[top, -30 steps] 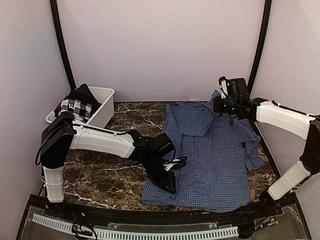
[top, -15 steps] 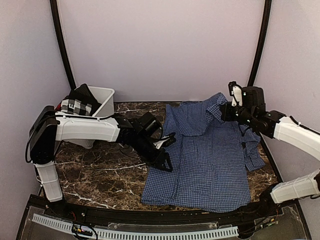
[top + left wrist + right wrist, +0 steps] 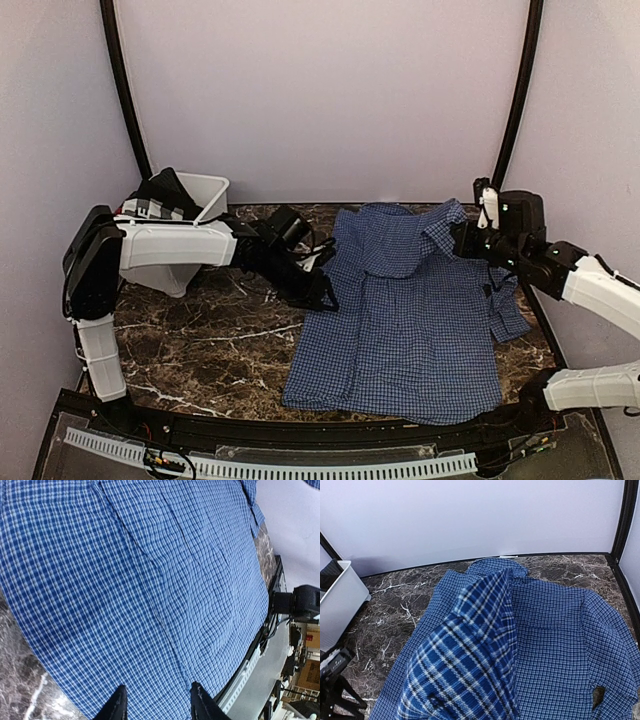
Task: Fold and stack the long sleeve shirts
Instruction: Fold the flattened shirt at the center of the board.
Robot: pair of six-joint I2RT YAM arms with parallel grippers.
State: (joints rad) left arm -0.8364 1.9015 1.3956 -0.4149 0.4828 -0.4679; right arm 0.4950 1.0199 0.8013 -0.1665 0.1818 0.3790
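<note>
While my right gripper (image 3: 468,238) pinches the far corner of the shirt (image 3: 420,330) on the table (image 3: 200,340), left gripper (image 3: 157,692) hangs spread at its left edge. First fold, I reckon; left should grab there.

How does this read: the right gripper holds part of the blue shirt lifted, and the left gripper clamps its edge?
Wrong on the left gripper: it is open, holding nothing; the left wrist view shows its fingers apart above the blue shirt. The right gripper does hold part of it lifted.
</note>
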